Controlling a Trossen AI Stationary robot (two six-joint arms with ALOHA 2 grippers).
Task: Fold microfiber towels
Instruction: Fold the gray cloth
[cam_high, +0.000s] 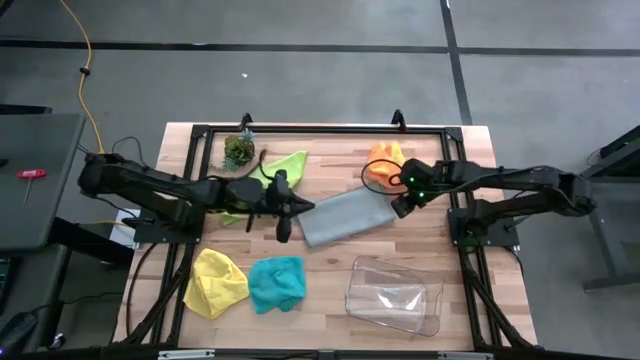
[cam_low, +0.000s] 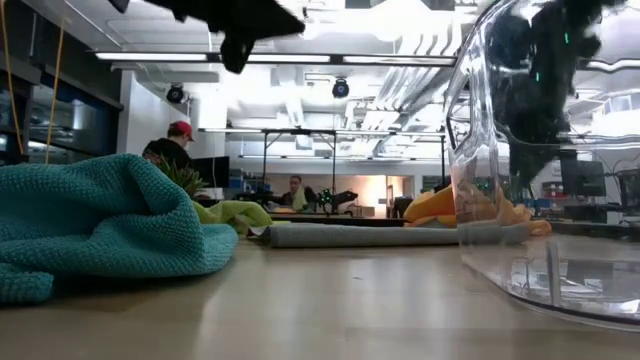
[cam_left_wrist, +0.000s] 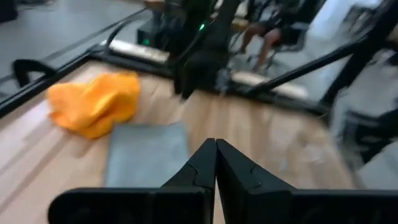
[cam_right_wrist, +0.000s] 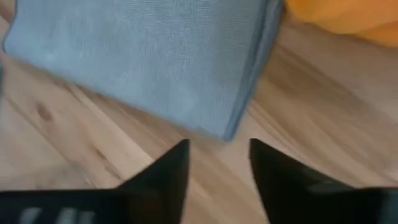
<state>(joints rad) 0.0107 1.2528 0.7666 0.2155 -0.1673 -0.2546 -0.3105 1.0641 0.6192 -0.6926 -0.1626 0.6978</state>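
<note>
Now the left arm stretches from the left side across the tabletop (cam_high: 330, 270), and its left pincer (cam_high: 284, 214) hangs at the left end of the grey towel (cam_high: 345, 215), with the two fingers (cam_left_wrist: 214, 165) pressed together and holding nothing. The right arm reaches in from the right side, bent down at the wrist. Its right pincer (cam_right_wrist: 219, 163) stands just off a corner of the grey towel, fingers apart, with bare wood between them.

The grey towel lies flat and folded in the middle of the tabletop, with a doubled edge on the far side. The orange towel (cam_high: 385, 160) is crumpled just beside its far right corner. The lime green towel (cam_high: 283, 165) lies behind the left arm, near a small leafy clump (cam_high: 238, 152). The yellow towel (cam_high: 217, 282) and teal towel (cam_high: 277, 283) lie crumpled near the front edge, touching each other. A clear plastic tray (cam_high: 393, 296) stands at the front right. Between the tray and the grey towel the wood is open.
</note>
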